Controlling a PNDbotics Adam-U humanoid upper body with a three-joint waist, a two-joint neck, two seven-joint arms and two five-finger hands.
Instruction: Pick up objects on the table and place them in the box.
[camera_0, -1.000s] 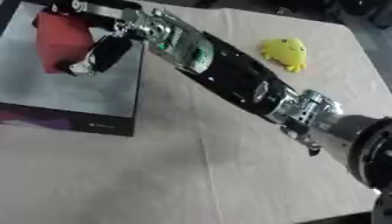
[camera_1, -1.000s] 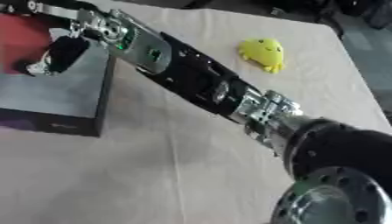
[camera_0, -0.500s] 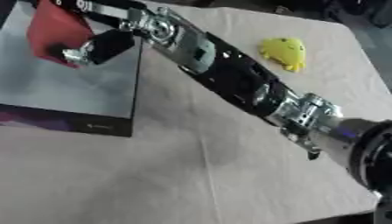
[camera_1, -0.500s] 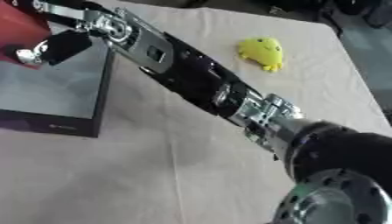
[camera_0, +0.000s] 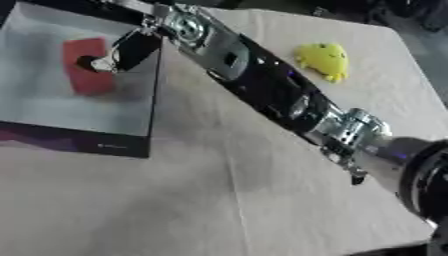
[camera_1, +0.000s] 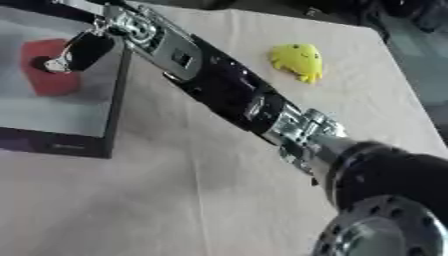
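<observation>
A red block (camera_0: 83, 70) shows inside the open box (camera_0: 83, 144), against its grey floor near the back. My right arm stretches from the lower right across the table, and my right hand (camera_0: 129, 50) hangs over the box, overlapping the block's right edge. Whether it still holds the block is hidden from me. A yellow soft toy (camera_0: 325, 59) lies on the table to the right of the arm, well away from the hand. My left hand appears in neither view.
The box has dark walls and stands at the table's left side. The table is covered with a beige cloth (camera_0: 201, 200). Its right edge (camera_1: 411, 100) runs close to the yellow toy.
The view has barely shifted, and the box still sits at about the same place in the picture. The red block, held up and tilted before, now shows lower against the box floor with my right hand beside it.
</observation>
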